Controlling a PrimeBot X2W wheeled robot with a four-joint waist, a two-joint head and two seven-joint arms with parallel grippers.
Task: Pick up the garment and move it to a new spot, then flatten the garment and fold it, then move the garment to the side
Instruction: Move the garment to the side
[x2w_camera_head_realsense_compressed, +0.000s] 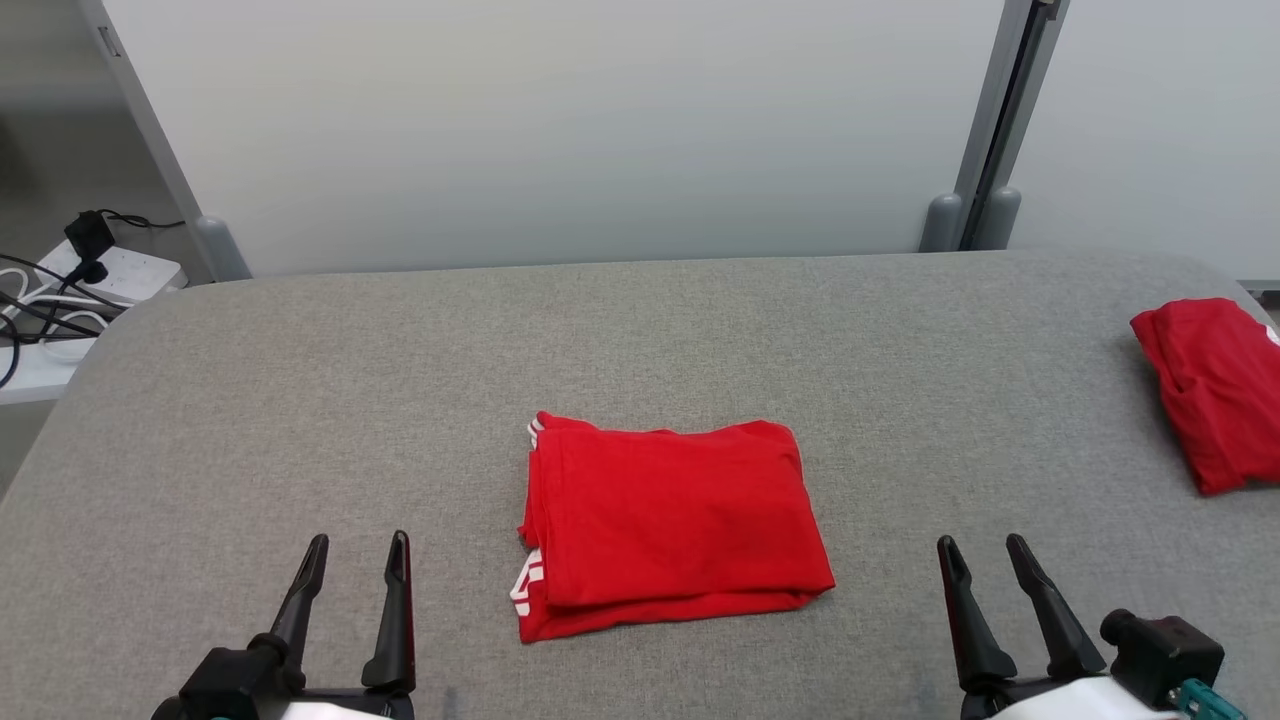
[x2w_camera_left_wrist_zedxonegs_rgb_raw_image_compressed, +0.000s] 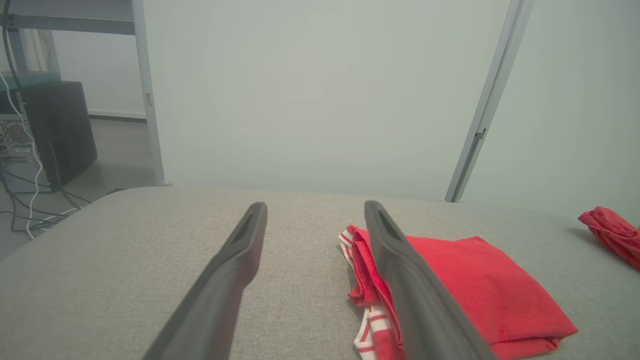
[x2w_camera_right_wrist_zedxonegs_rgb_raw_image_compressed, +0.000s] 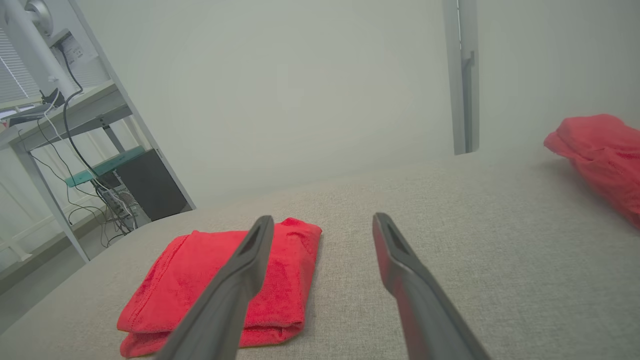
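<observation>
In the middle of the table (x2w_camera_head_realsense_compressed: 300, 380), the garment (x2w_camera_head_realsense_compressed: 670, 525) is found folded into a tidy rectangle, so flattening and folding look done tbh. Left gripper (x2w_camera_head_realsense_compressed: 359, 540) and right gripper (x2w_camera_head_realsense_compressed: 980, 541) are seen spread wide, nothing held, one parked each side of it. Only the move to the side seems left.

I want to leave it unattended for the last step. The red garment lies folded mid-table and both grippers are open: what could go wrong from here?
1. The folded garment has loose striped layers at its left edge; a one-sided grab by the left gripper may pull the fold open.
2. Moved right, it could crowd the other red garment lying near the table edge.
</observation>
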